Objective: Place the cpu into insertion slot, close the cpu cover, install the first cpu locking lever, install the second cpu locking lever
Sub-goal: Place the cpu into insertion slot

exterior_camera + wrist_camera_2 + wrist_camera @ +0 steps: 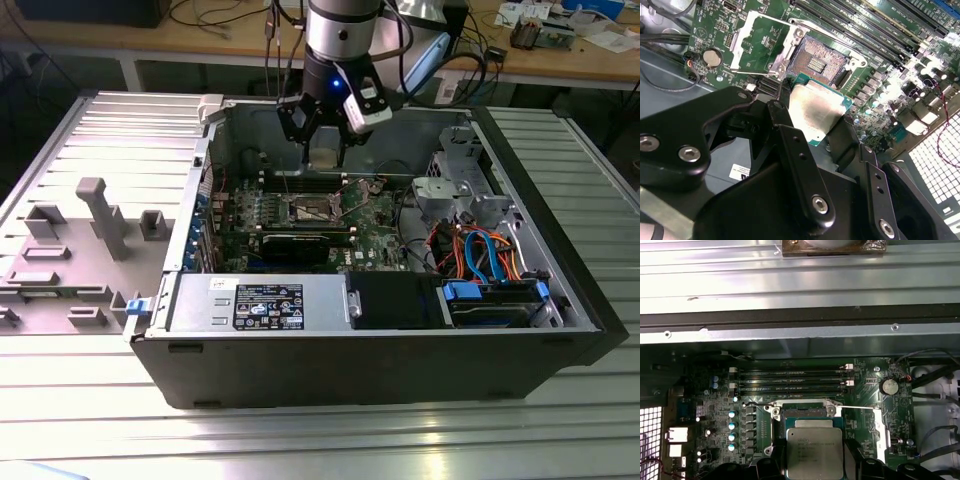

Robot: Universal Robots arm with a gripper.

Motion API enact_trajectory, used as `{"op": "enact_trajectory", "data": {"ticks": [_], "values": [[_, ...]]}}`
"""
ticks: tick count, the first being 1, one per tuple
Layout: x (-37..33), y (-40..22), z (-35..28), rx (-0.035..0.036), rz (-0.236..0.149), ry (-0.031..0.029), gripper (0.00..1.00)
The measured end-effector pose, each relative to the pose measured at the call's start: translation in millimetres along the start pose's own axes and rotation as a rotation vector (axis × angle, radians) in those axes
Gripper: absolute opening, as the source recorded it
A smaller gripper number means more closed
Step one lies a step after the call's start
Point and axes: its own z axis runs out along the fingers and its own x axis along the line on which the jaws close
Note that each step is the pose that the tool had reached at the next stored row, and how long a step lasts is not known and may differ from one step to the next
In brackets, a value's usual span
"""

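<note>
**Op:** Second wrist view gives me the grip: the gripper [812,120] is clamped on opposite edges of the cpu [820,107], metal top toward the camera.

**Desk:** Where is it against the socket?

**Op:** Held over the motherboard [710,20], just beside the insertion slot [820,62] and not seated. In the first wrist view I see the cpu [815,452] overlapping one edge of the insertion slot [805,415]. The cpu cover [741,39] is swung open to one side, and a wire locking lever [756,73] lies out beside it, so I judge the way down free.

**Desk:** What matters for placing it?

**Op:** Squareness first, I think: chip sides parallel to the silver rim, chip level, centred over the contact field. Then I lower straight, with no sliding across the contacts, which look easy to bend. I'd open the claw only once the chip lies flat inside the rim, and not press.

**Desk:** Exterior view?

**Op:** I see the arm reaching into the open computer case [350,370].
</note>
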Motion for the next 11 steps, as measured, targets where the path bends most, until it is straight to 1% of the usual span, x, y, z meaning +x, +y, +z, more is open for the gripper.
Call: {"op": "enact_trajectory", "data": {"ticks": [11], "values": [[0.2,-0.4,3.6,0.0,0.0,0.0,0.55]]}}
